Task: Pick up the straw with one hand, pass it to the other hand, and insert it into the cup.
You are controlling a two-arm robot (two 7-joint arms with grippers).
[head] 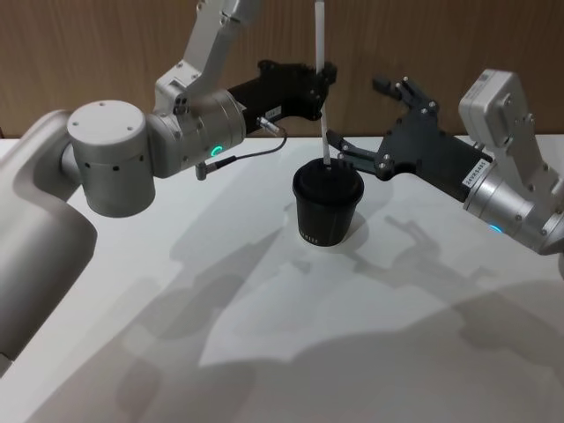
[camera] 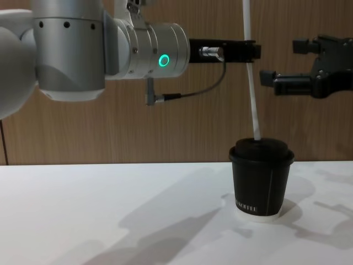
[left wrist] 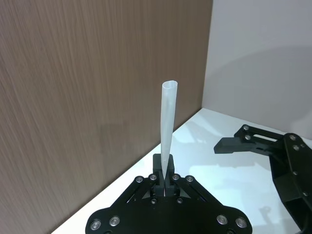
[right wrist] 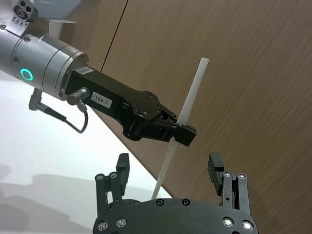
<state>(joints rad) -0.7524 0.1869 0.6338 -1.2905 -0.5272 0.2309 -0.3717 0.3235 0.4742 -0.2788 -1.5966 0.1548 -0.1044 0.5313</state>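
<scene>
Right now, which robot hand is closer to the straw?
Left. The left end effector is shut on the straw above the cup; the right end effector is open just beside it.

A plain white surface [head: 264,352] runs back to a wood-panelled wall. One thing stands directly on it: a black paper cup [head: 326,211] with a domed lid and white base rim, upright, toward the rear.

- a white label on the left gripper [right wrist: 186,135] body reads "184-7".
- small white lettering low on the cup [camera: 260,178] is too small to read for sure.
- a white label on the right gripper [head: 377,123] has digits too small to read.
</scene>
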